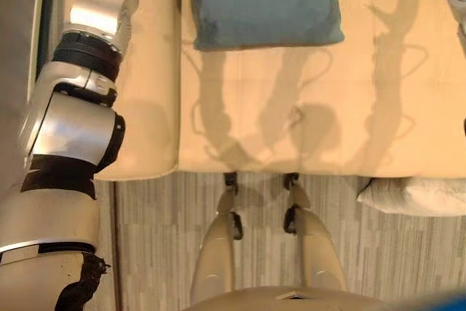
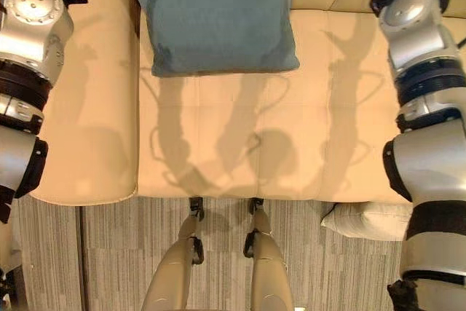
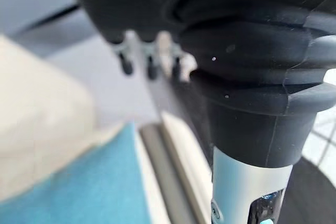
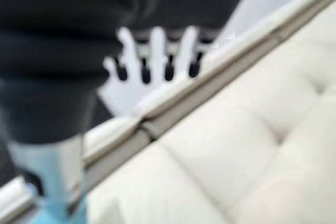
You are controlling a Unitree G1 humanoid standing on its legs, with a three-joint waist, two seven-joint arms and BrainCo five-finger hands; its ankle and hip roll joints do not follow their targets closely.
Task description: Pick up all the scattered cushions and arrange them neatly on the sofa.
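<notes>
A blue cushion (image 1: 266, 1) leans against the back of the cream sofa, toward its left end. A white cushion (image 1: 415, 196) lies on the floor against the sofa's front edge, to the right. Both arms reach forward over the sofa, one on each side of the blue cushion. My left hand (image 3: 149, 61) has its fingers straight and holds nothing, with the blue cushion (image 3: 89, 182) below it. My right hand (image 4: 157, 51) is open too, its fingers spread above the sofa's tufted back (image 4: 247, 129).
The sofa's wide left armrest (image 1: 149, 71) runs under my left arm (image 1: 73, 121). Striped grey floor (image 1: 160, 238) lies in front of the sofa. My right arm (image 2: 429, 107) hangs over the seat's right end.
</notes>
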